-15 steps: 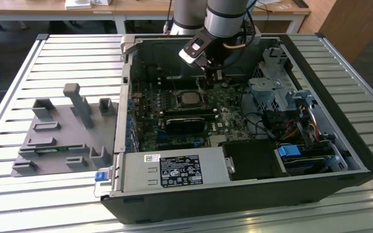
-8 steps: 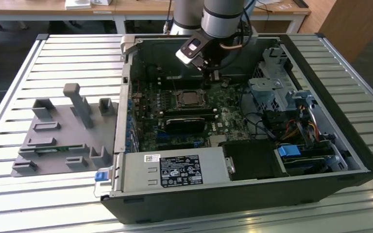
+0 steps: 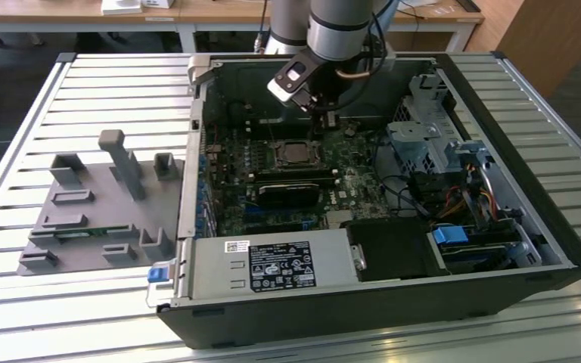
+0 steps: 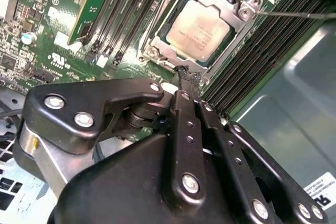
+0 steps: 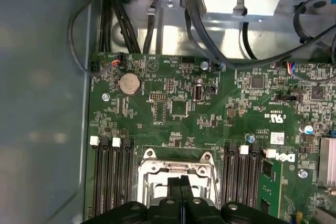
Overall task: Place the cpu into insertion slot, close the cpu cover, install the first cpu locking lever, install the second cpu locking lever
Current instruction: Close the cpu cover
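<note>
Above the motherboard in the open computer case, the tool hangs with fingers pressed together, gripping nothing, just beside the insertion slot. The cpu sits in that slot, cpu cover framing it.

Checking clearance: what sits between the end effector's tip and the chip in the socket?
In the second wrist view, the near bar of the silver cover frame lies between the end effector and the chip; no other part sits there.
</note>
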`<state>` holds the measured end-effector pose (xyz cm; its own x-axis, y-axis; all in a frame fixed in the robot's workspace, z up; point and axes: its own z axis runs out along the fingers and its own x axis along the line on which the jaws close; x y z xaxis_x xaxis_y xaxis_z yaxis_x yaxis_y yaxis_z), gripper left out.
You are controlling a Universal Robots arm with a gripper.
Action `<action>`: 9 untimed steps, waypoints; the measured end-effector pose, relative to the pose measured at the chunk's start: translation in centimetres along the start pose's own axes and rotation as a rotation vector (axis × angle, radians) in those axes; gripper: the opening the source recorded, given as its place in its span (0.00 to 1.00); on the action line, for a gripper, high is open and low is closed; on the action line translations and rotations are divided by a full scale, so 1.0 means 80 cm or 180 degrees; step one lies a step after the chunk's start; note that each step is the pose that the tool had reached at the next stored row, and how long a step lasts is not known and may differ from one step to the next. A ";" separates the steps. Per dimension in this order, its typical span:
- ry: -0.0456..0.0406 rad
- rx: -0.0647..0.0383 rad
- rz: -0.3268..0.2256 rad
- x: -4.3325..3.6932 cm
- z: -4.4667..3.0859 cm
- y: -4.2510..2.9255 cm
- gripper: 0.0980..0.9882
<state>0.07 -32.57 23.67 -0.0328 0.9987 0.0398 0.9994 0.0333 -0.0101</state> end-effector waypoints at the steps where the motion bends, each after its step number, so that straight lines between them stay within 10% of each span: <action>1: 0.0000 0.0001 0.0000 0.000 0.0011 -0.0010 0.01; 9: -0.0001 0.0011 0.0000 0.000 0.0177 -0.0057 0.01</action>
<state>-0.40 -32.57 22.26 -0.0327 0.9987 0.0394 0.9994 0.0332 -0.0135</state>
